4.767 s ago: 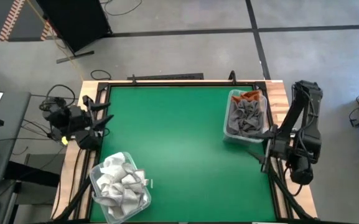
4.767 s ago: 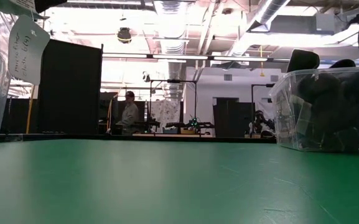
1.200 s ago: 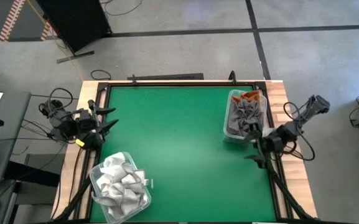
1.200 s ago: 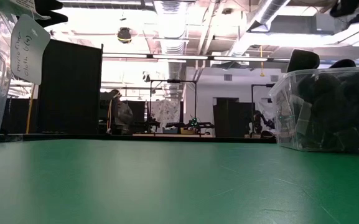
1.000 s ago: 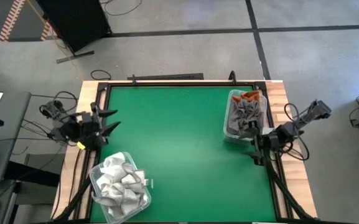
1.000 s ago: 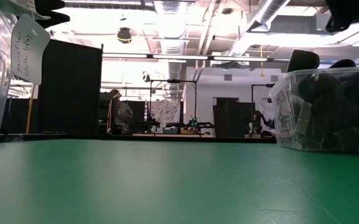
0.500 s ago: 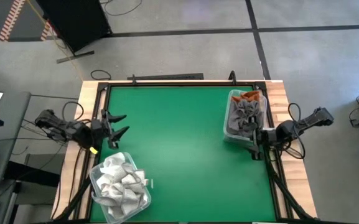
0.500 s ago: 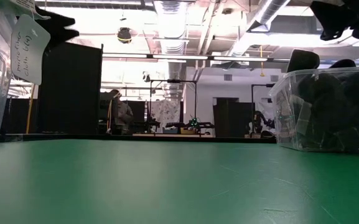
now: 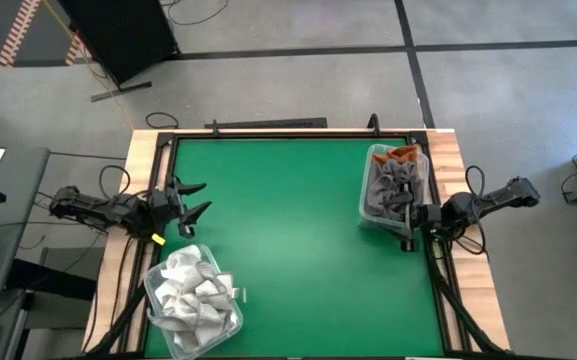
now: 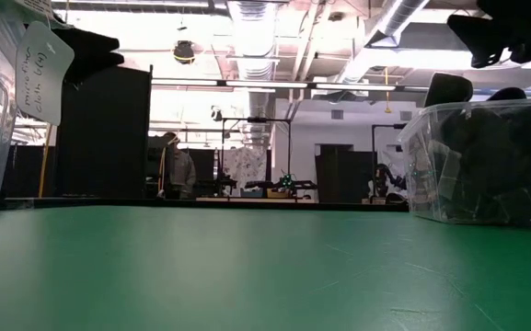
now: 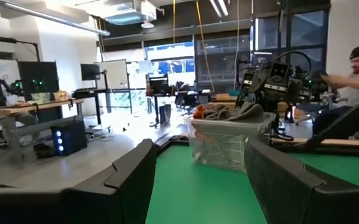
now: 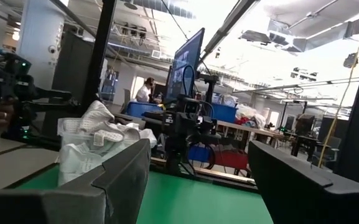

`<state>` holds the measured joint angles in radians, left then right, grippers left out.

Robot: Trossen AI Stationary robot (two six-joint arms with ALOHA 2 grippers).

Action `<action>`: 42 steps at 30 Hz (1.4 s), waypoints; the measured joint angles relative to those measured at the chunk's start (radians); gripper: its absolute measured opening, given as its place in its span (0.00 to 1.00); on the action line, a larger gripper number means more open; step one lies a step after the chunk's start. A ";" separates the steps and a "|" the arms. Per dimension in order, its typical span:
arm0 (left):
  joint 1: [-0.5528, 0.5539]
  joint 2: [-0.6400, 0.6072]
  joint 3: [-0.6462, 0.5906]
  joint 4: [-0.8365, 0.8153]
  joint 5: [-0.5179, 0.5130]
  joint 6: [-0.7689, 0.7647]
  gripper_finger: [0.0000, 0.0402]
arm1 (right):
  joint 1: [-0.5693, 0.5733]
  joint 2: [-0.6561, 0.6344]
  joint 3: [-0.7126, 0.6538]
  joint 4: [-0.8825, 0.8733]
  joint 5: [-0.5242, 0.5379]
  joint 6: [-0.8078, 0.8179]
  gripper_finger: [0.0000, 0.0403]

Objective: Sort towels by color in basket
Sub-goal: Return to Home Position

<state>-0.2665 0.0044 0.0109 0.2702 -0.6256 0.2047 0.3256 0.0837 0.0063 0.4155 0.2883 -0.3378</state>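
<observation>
Ceiling lights [image 10: 247,11] blaze overhead, burnt out to white in the low view; against that glow the grey towels [image 10: 486,170] in their clear bin [image 10: 414,138] look nearly black. From above, the green table [image 9: 288,230] is evenly lit, shadows faint.

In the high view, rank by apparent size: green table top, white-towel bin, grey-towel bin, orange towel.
1. Green table top.
2. White-towel bin.
3. Grey-towel bin.
4. Orange towel.
</observation>
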 joint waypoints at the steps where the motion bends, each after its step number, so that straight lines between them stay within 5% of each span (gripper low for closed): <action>1: 0.000 0.000 0.000 -0.008 -0.003 0.000 0.58 | -0.001 0.000 0.000 0.000 0.000 0.000 0.75; 14: 0.000 0.000 -0.002 -0.180 -0.008 0.002 0.58 | 0.000 0.000 0.000 0.000 0.000 0.000 0.75; 42: 0.000 0.006 0.016 -0.208 -0.008 -0.003 0.58 | 0.000 0.000 -0.001 -0.209 0.001 -0.002 0.75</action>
<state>-0.2665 0.0105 0.0265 0.0625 -0.6338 0.2012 0.3256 0.0841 0.0051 0.2068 0.2890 -0.3397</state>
